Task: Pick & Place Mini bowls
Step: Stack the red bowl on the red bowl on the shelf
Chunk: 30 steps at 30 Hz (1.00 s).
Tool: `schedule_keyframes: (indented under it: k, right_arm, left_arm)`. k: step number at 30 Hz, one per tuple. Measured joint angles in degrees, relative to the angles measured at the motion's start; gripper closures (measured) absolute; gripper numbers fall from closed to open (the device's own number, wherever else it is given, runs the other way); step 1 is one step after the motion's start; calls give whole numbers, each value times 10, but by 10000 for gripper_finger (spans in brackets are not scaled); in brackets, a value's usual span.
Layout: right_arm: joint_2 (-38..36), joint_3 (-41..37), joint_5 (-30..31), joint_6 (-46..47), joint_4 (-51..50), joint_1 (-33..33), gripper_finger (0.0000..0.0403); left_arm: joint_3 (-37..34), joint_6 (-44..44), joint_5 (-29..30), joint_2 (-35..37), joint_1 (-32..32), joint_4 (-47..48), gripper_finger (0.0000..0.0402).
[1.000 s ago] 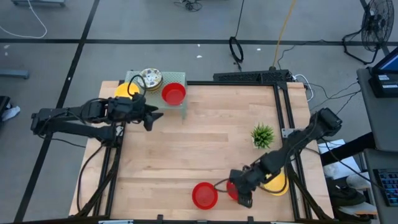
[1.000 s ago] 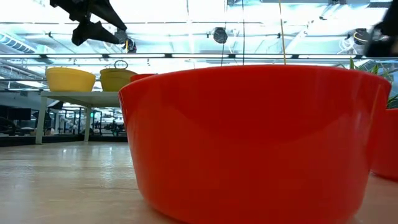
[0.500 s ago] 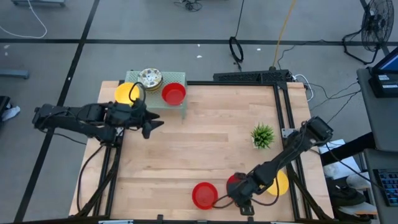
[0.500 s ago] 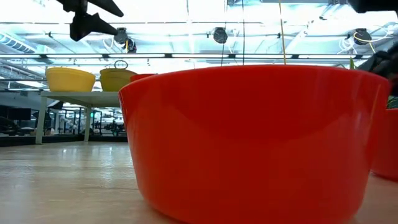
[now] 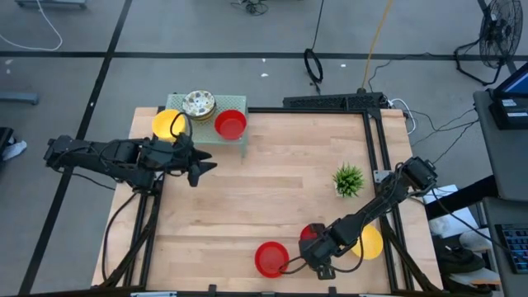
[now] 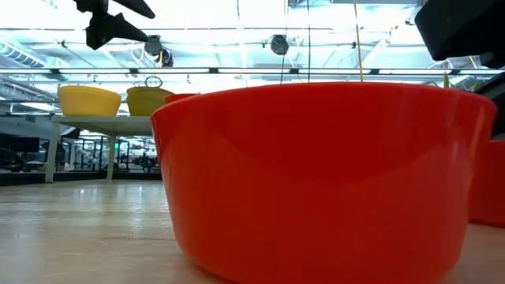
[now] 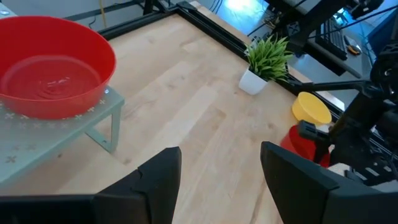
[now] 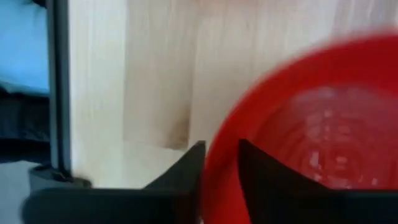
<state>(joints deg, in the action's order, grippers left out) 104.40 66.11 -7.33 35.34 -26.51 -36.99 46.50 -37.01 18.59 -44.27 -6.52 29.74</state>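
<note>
Two red mini bowls sit near the table's near edge, one point(image 5: 271, 258) filling the low view point(image 6: 316, 173) and one point(image 5: 312, 234) beside a yellow bowl point(image 5: 369, 242). My right gripper point(image 5: 318, 261) is down at the second red bowl, closing over its rim point(image 8: 221, 168). A grey shelf point(image 5: 239, 147) at the far left corner carries a yellow bowl point(image 5: 168, 124), a speckled white bowl point(image 5: 199, 104) and a red bowl point(image 5: 231, 124). My left gripper point(image 5: 200, 169) hangs open beside the shelf, above the table point(image 7: 217, 180). My right gripper has the red bowl's rim point(image 8: 219, 152) between its two fingers, one finger point(image 8: 186, 177) outside the wall and the other point(image 8: 264, 174) inside the bowl. The fingers come down from above at a slant. The bowl's base point(image 6: 489, 221) rests on the table.
A small green plant in a white pot point(image 5: 348, 179) stands near the table's right edge. Black rails point(image 5: 375, 157) frame the far and right sides. Bare wood point(image 5: 272, 190) lies between shelf and near bowls.
My right arm has folded lower over the red bowl beside the yellow one, and its wrist has come into the low view's upper right. My left gripper has drifted a little toward the near edge and risen, staying open. No bowl has visibly moved.
</note>
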Motion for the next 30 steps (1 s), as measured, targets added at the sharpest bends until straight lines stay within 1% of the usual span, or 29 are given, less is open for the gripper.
schedule_keyframes:
  k: [2, 4, 5, 6, 9, 14, 16, 20, 22, 26, 30]
  right_arm:
    - [-1, 0, 1, -17, -11, 7, 353]
    - [-3, 1, 24, -36, -21, 17, 382]
    - [-4, 2, 40, -48, -23, 23, 391]
    - [-4, 2, 54, -61, -24, 31, 394]
    - [-2, 1, 79, -109, -18, 64, 387]
    - [0, 0, 121, -178, 22, 140, 390]
    - [2, -1, 120, -198, 58, 174, 393]
    - [14, -1, 115, -237, 151, 229, 397]
    - [23, 0, 95, -250, 206, 250, 397]
    - [44, 0, 56, -260, 279, 271, 396]
    - [60, 1, 58, -298, 302, 273, 396]
  left_arm:
    - [0, 0, 0, 0, 0, 0, 176]
    - [0, 0, 0, 0, 0, 0, 176]
    - [0, 0, 0, 0, 0, 0, 176]
    - [0, 0, 1, 0, 0, 0, 176]
    - [0, 0, 1, 0, 0, 0, 176]
    - [0, 6, 1, 0, 0, 0, 176]
    - [0, 12, 5, 0, 0, 0, 176]
    - [0, 13, 34, 0, 0, 0, 176]
    - [0, 13, 43, 0, 0, 0, 176]
    - [0, 13, 46, 0, 0, 0, 176]
    - [0, 13, 46, 0, 0, 0, 176]
